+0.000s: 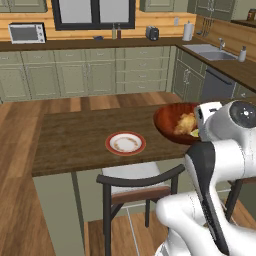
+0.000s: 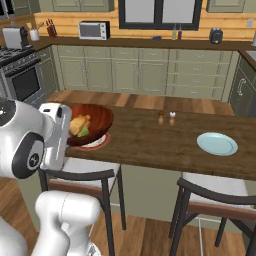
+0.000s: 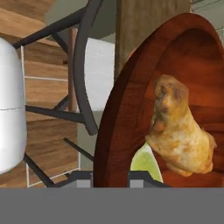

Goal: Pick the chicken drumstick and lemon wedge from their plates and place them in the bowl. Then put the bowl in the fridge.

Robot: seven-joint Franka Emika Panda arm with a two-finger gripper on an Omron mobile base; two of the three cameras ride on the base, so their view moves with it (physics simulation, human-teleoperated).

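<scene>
My gripper [image 3: 111, 178] is shut on the near rim of the glossy reddish-brown bowl [image 3: 109, 127], with one finger on each side of the wall. The bowl [image 1: 170, 120] hangs tilted over the table's near edge. Inside it lie the golden-brown chicken drumstick [image 3: 179, 135] and, at its foot, the yellow-green lemon wedge [image 3: 144, 166]. Both show in the bowl [image 2: 97, 120] from the right too: the chicken drumstick [image 2: 79, 124] and the lemon wedge [image 2: 84, 132]. The red-rimmed white plate [image 1: 125, 143] and the light blue plate [image 2: 217, 143] lie bare on the table. The fridge is out of view.
A dark-framed chair [image 1: 137, 182] stands tucked under the wooden table [image 1: 75, 140], right below the bowl, and a second chair [image 2: 215, 200] stands further right. Two small shakers [image 2: 166, 118] stand mid-table. Pale green cabinets and a counter with a sink [image 1: 210, 51] line the far walls.
</scene>
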